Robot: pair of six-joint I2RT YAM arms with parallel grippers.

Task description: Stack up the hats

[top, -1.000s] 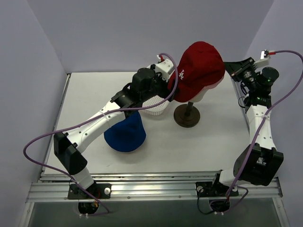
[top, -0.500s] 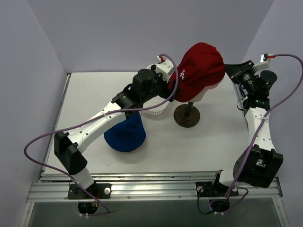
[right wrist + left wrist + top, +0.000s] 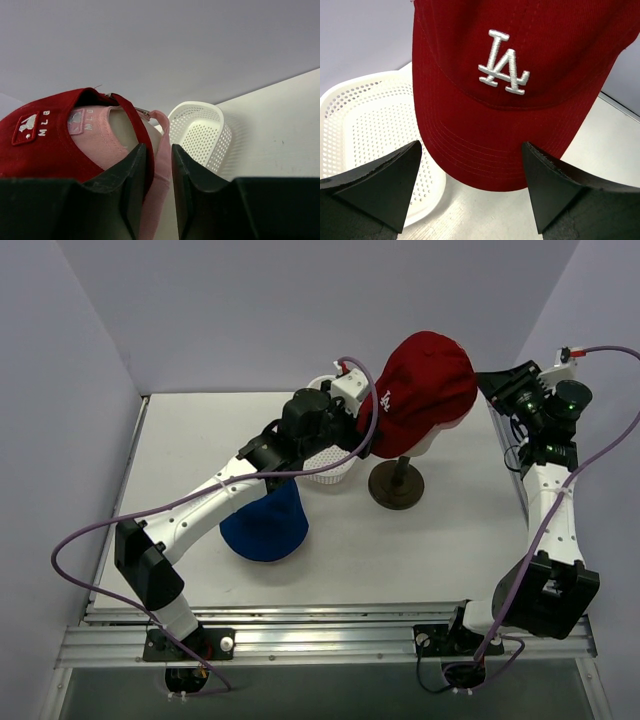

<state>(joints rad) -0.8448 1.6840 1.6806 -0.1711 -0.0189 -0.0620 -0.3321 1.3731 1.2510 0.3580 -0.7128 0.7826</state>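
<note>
The dark red cap (image 3: pixel 425 380) with a white LA logo sits on the mannequin head, over the pale pink cap (image 3: pixel 97 140). The blue bucket hat (image 3: pixel 265 525) lies on the table under my left arm. My left gripper (image 3: pixel 366 428) is open, its jaws spread either side of the red cap's brim (image 3: pixel 485 150) and not touching it. My right gripper (image 3: pixel 486 386) is at the back of the head. In the right wrist view its jaws (image 3: pixel 157 150) are nearly closed on the red cap's back band (image 3: pixel 142 132), with the pink strap (image 3: pixel 162 150) between them too.
The cream mannequin head (image 3: pixel 428 443) stands on a brown stand (image 3: pixel 397 485) at mid table. The white perforated basket (image 3: pixel 325 465) sits just left of it, beneath my left wrist. Purple walls close in at the back and sides.
The right gripper opened slightly at the back of the cap, and the red cap barely moved. The left gripper edged slightly right towards the brim.
</note>
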